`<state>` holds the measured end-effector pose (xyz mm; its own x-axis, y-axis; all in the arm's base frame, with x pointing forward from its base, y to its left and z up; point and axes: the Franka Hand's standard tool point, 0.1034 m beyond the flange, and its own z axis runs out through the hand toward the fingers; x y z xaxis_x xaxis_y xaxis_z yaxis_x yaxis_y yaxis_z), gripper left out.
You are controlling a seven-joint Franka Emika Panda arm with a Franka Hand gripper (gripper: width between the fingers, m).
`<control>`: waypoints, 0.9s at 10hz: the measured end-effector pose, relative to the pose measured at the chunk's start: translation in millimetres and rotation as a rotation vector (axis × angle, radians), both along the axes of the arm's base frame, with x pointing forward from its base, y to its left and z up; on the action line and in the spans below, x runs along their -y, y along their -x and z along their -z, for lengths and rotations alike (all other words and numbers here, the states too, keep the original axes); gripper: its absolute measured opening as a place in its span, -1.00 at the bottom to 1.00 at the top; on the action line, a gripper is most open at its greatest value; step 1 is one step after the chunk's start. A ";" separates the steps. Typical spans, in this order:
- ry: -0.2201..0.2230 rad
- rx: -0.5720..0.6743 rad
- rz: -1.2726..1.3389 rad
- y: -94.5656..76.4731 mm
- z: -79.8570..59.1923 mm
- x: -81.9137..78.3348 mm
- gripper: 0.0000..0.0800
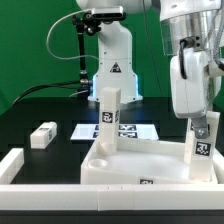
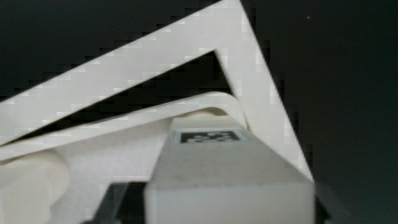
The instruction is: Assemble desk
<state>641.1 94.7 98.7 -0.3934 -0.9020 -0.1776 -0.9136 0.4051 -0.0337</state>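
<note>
Here, a tagged leg (image 2: 222,160) upright between parted jaws (image 2: 217,203).

Ext cam low, near table edge, faces arm base; wrist cam close above leg (image 2: 222,170); both see tabletop (image 1: 140,162).

three legs (image 1: 110,113) upright on tabletop (image 1: 135,163), loose leg (image 1: 43,135) apart

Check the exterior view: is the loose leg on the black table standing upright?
No, the loose leg lies on its side on the table, apart from the tabletop panel, where three other legs stand upright.
</note>
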 end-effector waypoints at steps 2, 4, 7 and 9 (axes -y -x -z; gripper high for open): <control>0.001 0.012 -0.043 1.0 -6.3 -1.4 0.43; -0.001 0.055 -0.117 5.3 -36.3 10.4 0.59; 0.001 0.069 -0.116 7.7 -47.2 19.1 0.62; 0.001 0.069 -0.117 7.6 -46.4 19.0 0.62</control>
<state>633.5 75.8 145.1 -0.2728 -0.9412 -0.1991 -0.9501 0.2962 -0.0983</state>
